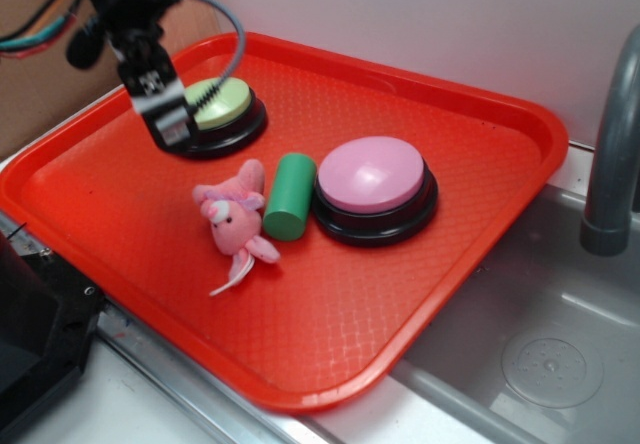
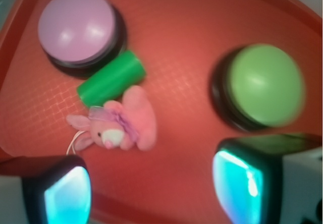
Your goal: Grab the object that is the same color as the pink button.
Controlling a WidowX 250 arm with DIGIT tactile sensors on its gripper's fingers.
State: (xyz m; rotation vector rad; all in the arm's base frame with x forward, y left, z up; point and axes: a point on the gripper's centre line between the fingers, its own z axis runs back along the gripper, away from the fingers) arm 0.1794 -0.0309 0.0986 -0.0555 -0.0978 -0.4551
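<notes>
my gripper (image 1: pixel 165 114) is up in the air, over the far left part of the red tray (image 1: pixel 500 114), by the green button (image 1: pixel 218 104). it is wide open and has nothing in it. in the wrist view i see my two fingers (image 2: pixel 65 196) far apart at the bottom, with bare tray between them.

the pink button (image 1: pixel 372 176) sits near the middle of the tray. the thing i want is the pink toy (image 1: pixel 236 224), since it is the same color. it lies flat on the tray, just beside the green block (image 1: pixel 290 197), maybe touching it. the block lies between the toy and the pink button.

so the grab is not done yet. i am not over the toy and not touching it. i think i need to move over it, go down, and close on it without bumping the block.
</notes>
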